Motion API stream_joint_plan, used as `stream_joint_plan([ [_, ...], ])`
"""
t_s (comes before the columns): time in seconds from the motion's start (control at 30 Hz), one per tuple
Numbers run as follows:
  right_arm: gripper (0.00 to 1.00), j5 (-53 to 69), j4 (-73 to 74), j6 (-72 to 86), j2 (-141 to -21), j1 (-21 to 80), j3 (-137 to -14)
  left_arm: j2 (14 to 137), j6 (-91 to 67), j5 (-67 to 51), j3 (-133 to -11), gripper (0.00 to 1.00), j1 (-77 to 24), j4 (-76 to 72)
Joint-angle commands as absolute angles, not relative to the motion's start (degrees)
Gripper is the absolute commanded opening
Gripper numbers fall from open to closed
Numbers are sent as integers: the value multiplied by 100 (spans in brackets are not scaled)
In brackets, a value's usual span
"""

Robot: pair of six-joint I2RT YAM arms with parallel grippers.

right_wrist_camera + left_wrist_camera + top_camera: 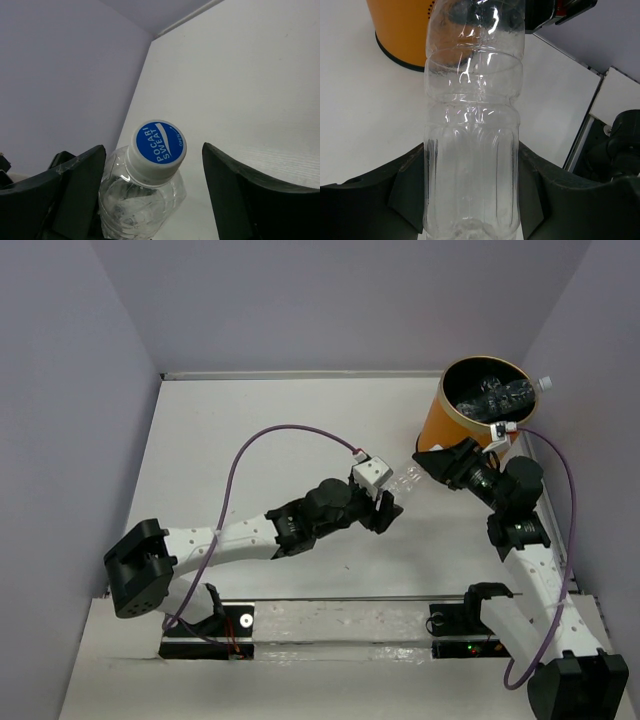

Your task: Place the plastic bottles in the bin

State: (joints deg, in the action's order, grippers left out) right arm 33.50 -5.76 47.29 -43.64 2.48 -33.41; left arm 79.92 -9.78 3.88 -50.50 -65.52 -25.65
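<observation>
A white tabletop (300, 420) is enclosed by pale lilac walls. Just right of centre, the left gripper (388, 502) is stretched low toward the right, with its jaws pinched on a clear ribbed plastic bottle (406, 480). This bottle is held just short of the tall orange cylindrical bin (447, 425), in which several clear bottles (490, 395) are already piled. At the right, the right gripper (154, 149) is poised by the bin, its jaws spread either side of the same clear bottle with a blue-and-white cap (157, 142), which it is not gripping. The task is judged nearly done, with the held bottle apparently the last to be dropped in
</observation>
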Motion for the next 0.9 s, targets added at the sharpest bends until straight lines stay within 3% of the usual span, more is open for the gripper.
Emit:
stream_joint_plan([
  [0.0, 70, 3718, -1511, 5114, -4465, 474, -3296, 7690, -1019, 229, -5098, 48, -6574, -3217],
  [0.03, 51, 3770, -1686, 5167, -4526, 475, -3313, 7673, -1046, 237, -5098, 49, -6574, -3217],
  [0.07, 43, 3797, -1731, 5238, -4552, 527, -3348, 7655, -1081, 263, -5089, 51, -6574, -3217],
  [0.13, 37, 3841, -1793, 5282, -4614, 527, -3427, 7603, -1107, 342, -5080, 53, -6574, -3208],
  [0.17, 25, 3823, -1810, 5282, -4666, 580, -3523, 7585, -1116, 360, -5080, 58, -6574, -3208],
  [0.27, 13, 3534, -1705, 5212, -4658, 580, -3821, 7419, -1169, 395, -5063, 79, -6574, -3199],
  [0.3, 12, 3437, -1662, 5064, -4641, 580, -3945, 7287, -1186, 422, -5010, 97, -6574, -3182],
  [0.33, 11, 3332, -1609, 4958, -4641, 580, -4103, 7217, -1204, 500, -4992, 99, -6574, -3156],
  [0.53, 9, 2006, -837, 3623, -4947, 580, -5790, 6374, -1336, 957, -5211, 99, -6574, -2085],
  [0.77, 8, -1329, -422, 1716, -5745, 580, -7459, 5512, -1283, 1949, -5563, 99, -6574, -300],
  [0.87, 8, -2056, -317, 1091, -6343, 580, -7883, 5195, -1126, 2231, -5782, 99, -6574, 577],
])
